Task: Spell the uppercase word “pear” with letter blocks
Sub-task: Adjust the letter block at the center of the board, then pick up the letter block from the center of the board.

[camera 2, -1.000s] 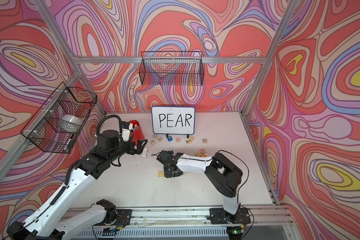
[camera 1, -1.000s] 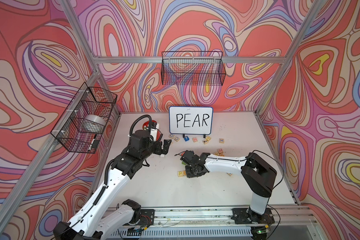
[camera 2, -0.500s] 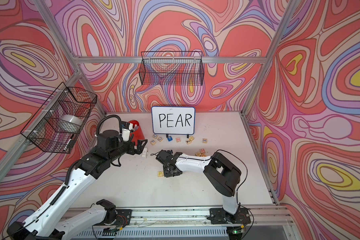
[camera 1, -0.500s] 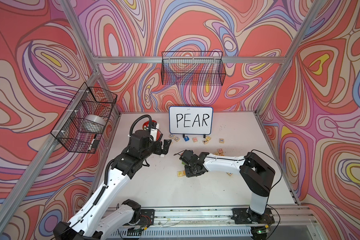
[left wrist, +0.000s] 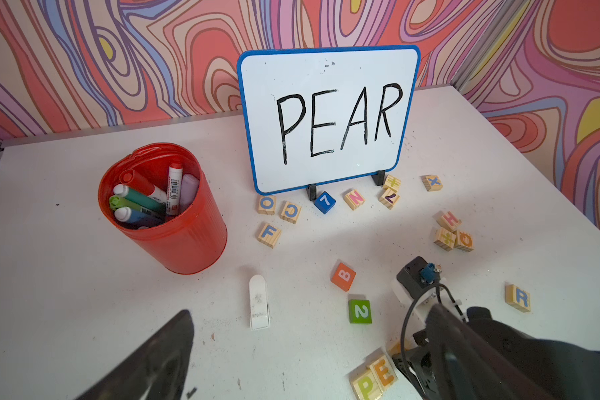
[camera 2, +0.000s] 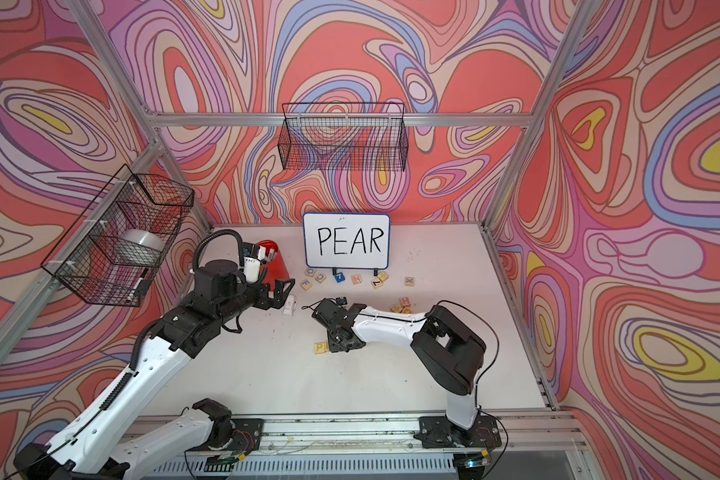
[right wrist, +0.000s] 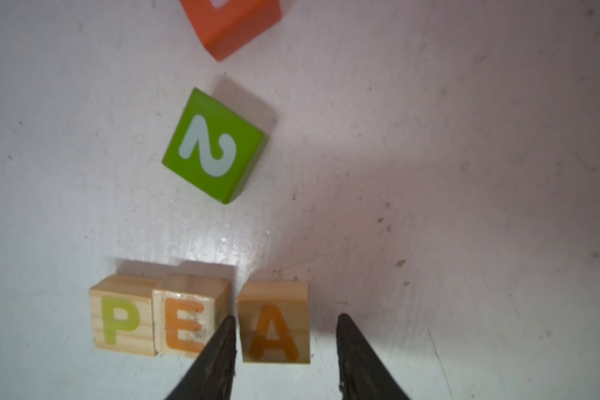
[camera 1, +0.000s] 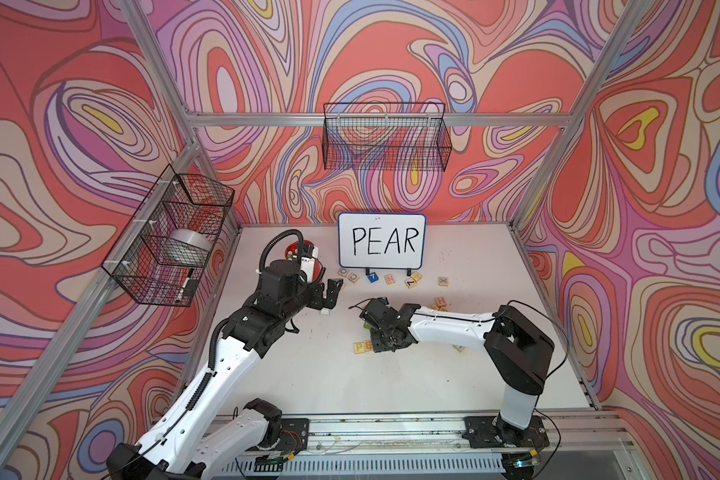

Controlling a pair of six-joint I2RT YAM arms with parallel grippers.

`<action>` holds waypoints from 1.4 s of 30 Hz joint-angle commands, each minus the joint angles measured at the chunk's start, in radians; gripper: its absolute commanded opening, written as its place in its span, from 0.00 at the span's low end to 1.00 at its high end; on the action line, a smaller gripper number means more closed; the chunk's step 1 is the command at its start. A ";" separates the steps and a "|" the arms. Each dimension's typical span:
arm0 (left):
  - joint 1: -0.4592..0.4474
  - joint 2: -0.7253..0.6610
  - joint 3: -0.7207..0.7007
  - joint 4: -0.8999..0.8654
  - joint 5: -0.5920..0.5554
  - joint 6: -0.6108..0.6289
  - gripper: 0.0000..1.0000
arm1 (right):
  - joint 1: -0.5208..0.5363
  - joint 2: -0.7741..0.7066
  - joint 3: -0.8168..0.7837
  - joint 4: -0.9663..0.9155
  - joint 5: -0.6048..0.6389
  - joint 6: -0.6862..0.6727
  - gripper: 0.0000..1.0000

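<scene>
Looking through the right wrist view, we see the right end effector (right wrist: 285, 316) open, its two dark fingers (right wrist: 219, 356) straddling the A block (right wrist: 274, 329). One finger sits at the narrow gap between the A block and the E block (right wrist: 186, 323), and the other stands clear of the A's far side, so we find no grip on it. The A block rests on the tabletop (right wrist: 465, 173) just beside the E block, and the E block touches the P block (right wrist: 120, 320). Together the three faces read P, E, A in a row.

A green 2 cube (right wrist: 215, 145) lies tilted near the row, with an orange B cube (left wrist: 343, 276) beyond it. In the left wrist view we find the R block (left wrist: 518, 298) face up and alone, well apart from the row, on the other side of the right arm.

In both top views the left end effector (camera 1: 330, 296) hangs with its jaws spread wide and empty, near the red cup (left wrist: 163, 207) of markers and a small white piece (left wrist: 258, 301). The whiteboard (left wrist: 326, 117) reading PEAR stands at the back, with other letter cubes scattered at its foot.
</scene>
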 commanded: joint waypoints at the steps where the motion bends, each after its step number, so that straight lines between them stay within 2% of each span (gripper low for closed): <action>1: -0.002 -0.009 0.022 -0.013 -0.010 0.013 1.00 | 0.004 -0.062 0.012 -0.025 0.082 0.024 0.50; 7: -0.002 -0.009 0.021 -0.012 -0.011 0.014 1.00 | -0.015 -0.121 0.043 -0.133 0.258 0.095 0.55; 11: -0.002 -0.007 0.020 -0.011 -0.010 0.016 1.00 | -0.099 -0.179 -0.005 -0.202 0.317 0.184 0.56; 19: -0.002 0.006 0.022 -0.012 0.014 0.016 1.00 | -0.316 -0.397 -0.221 -0.173 0.282 0.266 0.63; 26: -0.002 0.018 0.026 -0.014 0.025 0.013 1.00 | -0.460 -0.492 -0.352 -0.151 0.189 0.263 0.72; 31: -0.002 0.018 0.025 -0.016 0.021 0.015 1.00 | -0.507 -0.494 -0.411 -0.142 0.144 0.273 0.73; 37: -0.002 0.021 0.028 -0.019 0.018 0.017 1.00 | -0.550 -0.502 -0.496 -0.038 0.068 0.283 0.69; 42: -0.002 0.020 0.027 -0.017 0.016 0.017 1.00 | -0.554 -0.477 -0.509 -0.029 0.058 0.289 0.66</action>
